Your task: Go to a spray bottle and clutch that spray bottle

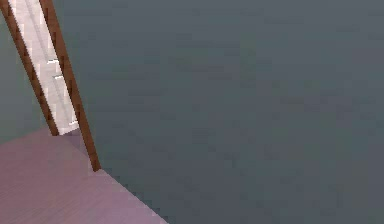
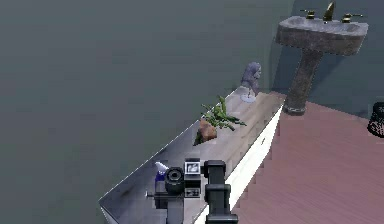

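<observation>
A small white bottle with a blue part (image 2: 161,170), shaped like a spray bottle, stands on the near end of a long low counter (image 2: 240,130) in the arm side view. The arm (image 2: 217,190) rises from the bottom edge, and the gripper (image 2: 162,187) reaches left at the bottle's base. Because the bottle stands on the counter right at the fingers, I cannot tell whether the gripper holds anything.
Along the counter stand a potted green plant (image 2: 215,117) and a grey bust (image 2: 250,78). A pedestal sink (image 2: 318,40) stands at the far right, a dark basket (image 2: 377,118) on the reddish floor. In the forward view, a dark wall (image 1: 240,100) is close, with a door frame (image 1: 70,90) at the left.
</observation>
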